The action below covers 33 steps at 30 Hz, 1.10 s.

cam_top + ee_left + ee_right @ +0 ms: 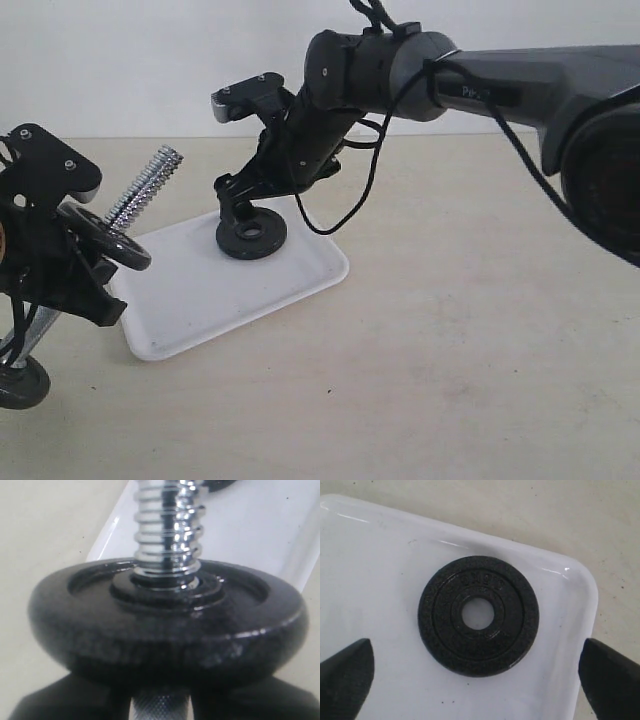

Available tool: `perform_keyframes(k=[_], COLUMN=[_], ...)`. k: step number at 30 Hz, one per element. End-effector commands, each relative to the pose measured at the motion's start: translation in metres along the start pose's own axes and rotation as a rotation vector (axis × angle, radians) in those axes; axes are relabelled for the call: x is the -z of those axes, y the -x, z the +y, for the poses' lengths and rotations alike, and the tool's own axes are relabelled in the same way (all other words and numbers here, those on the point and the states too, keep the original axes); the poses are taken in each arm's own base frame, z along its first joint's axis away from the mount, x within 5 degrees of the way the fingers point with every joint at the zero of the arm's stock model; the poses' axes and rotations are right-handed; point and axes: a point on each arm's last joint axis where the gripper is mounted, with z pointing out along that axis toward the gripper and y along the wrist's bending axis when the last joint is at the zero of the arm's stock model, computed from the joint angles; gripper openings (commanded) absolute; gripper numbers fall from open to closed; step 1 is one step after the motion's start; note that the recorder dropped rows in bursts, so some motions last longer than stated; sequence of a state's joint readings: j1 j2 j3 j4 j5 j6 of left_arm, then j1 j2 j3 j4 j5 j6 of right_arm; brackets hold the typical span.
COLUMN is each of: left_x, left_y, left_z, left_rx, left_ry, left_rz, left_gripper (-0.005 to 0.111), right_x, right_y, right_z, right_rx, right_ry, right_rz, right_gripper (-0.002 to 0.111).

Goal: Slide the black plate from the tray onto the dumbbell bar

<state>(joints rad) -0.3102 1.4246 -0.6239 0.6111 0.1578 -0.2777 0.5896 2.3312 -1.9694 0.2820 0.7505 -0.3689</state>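
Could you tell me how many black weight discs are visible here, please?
3 discs: one flat on the tray, one on the bar at the left gripper, one at the bar's lower end. More could be hidden behind that gripper.

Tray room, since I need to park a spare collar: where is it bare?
Bare: the near half of the tray, between the black plate and its near rim, and the table right of it. Crowded: the far corner, where the open right gripper straddles the plate, and the left edge under the dumbbell bar held by the left gripper.
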Motion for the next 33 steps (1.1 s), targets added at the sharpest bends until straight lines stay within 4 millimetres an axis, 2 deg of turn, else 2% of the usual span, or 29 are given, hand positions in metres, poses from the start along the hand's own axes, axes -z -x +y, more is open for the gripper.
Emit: perform_keyframes(k=[1,13,20,25,33], left_x=[0.029,0.028,0.028,0.028,0.028], left_y=[0.059,0.058,0.058,0.058,0.058], left_z=[-0.009,-0.009,-0.009,-0.009,-0.009], left_rx=[0.003,0.003,-0.001,-0.001,-0.001], left_ry=[-0.144,-0.139,-0.137,-0.137,-0.137], left_rz=[-0.607,-0.590,-0.591,-0.591,-0.591], left_gripper=[0.004,0.004,0.004,0.004,0.004], right_x=[-0.012,-0.025,-0.043,-0.045,-0.045], right_y=[-0.001,0.005,0.000,0.005,0.007], right_z=[-0.002,-0.003,0.009,0.018,0.014], right_rx=[-0.017,-0.044,-0.027,0.000,-0.002], right_ry=[0.013,0.028,0.038,0.027,-0.014], right_rz=[0.047,0.042,0.055,0.018,-0.010], right_gripper=[0.104,0.104,0.104,0.104,0.104])
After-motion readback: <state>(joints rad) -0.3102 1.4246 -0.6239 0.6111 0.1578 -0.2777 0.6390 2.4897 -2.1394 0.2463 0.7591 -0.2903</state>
